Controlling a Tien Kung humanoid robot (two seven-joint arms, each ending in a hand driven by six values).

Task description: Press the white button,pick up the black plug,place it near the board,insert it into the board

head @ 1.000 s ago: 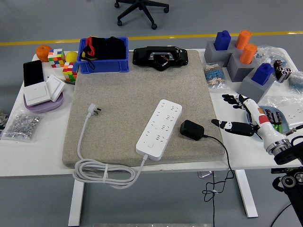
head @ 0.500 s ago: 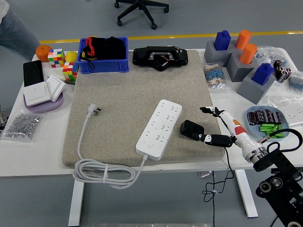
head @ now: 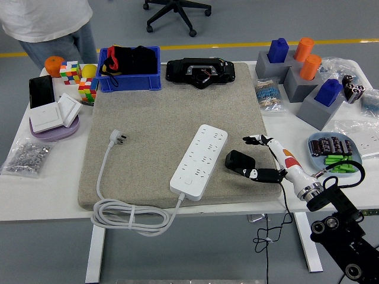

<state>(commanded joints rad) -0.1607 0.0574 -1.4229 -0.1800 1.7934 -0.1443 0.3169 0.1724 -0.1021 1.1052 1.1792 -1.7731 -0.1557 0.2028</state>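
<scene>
The white power strip (head: 200,160) lies slantwise on the beige mat (head: 160,112), its white cable coiled at the mat's front left. The black plug (head: 238,161) sits on the mat just right of the strip, its thin black cord running off the front edge. My right hand (head: 253,157) reaches in from the lower right with its fingers spread around the plug's right side, thumb tip by its front corner and upper fingers behind it; it holds nothing. The left arm is out of view.
A blue bin (head: 129,68), a black device (head: 200,71), cubes and switches (head: 53,112) line the back and left. Grey blocks with blue and orange pegs (head: 302,71) and a plate of parts (head: 334,152) stand right. A person (head: 50,26) stands at the far left.
My right hand has swept left from beside the plate onto the mat and come up against the plug. A person has stepped in at the top left.
</scene>
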